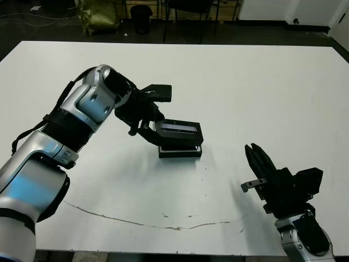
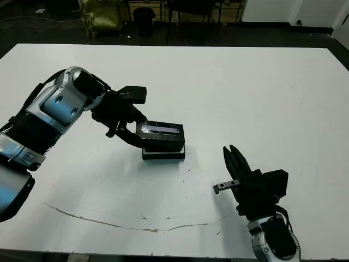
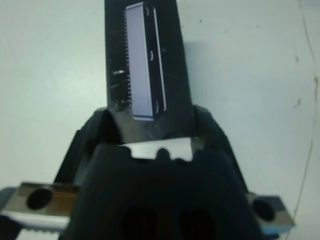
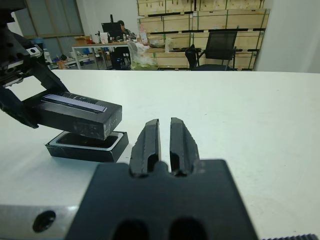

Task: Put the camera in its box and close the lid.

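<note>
The lid [image 1: 179, 130], a flat black cover with a pale stripe on its face, hangs tilted just above the box [image 1: 180, 152] near the table's middle. My left gripper [image 1: 148, 130] is shut on the lid's left end; the stripe shows clearly in the left wrist view [image 3: 145, 65]. In the right wrist view the box [image 4: 85, 151] shows its white lining with a dark flat face inside, which looks like the camera [image 4: 86, 141], mostly covered by the lid [image 4: 80, 114]. My right gripper [image 1: 252, 150] is shut and holds nothing, apart from the box at the front right.
The white table [image 1: 256, 82] has a thin brown crack line [image 1: 163, 224] near its front edge. Chairs and a bag stand beyond the far edge. A person [image 4: 120, 26] sits at a desk far behind.
</note>
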Available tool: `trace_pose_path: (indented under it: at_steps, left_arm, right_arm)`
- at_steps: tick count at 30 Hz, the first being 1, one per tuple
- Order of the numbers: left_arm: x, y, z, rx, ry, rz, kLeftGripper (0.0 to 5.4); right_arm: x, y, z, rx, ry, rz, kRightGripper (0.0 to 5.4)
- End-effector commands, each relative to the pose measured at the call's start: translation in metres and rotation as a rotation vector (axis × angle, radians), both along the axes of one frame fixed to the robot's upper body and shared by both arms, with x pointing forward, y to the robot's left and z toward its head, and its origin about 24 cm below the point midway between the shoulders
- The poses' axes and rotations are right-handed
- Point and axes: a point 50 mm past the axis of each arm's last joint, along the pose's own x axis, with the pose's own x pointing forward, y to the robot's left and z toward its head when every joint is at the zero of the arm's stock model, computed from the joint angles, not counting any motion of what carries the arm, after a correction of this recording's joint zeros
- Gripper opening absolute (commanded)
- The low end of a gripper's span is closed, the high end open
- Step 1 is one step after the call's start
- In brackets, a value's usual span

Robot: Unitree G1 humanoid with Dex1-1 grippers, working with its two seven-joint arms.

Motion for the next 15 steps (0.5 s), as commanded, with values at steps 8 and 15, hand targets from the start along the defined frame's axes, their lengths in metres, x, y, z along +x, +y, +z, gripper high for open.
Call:
trace_pose_path:
  at_steps: [8,15]
  left_arm:
    - [0.0032,-0.0055,-0.0043,-0.053,0.067,0.036,2.39]
    - [0.0032,-0.0094,-0.0002,-0.073,0.017,0.024,2.39]
  right_arm:
    - [-0.0031,-0.0017,-0.006,-0.021,0.033,-0.023,0.0]
    - [-0.0047,0.0003,-0.0064,-0.024,0.034,-0.02,0.0]
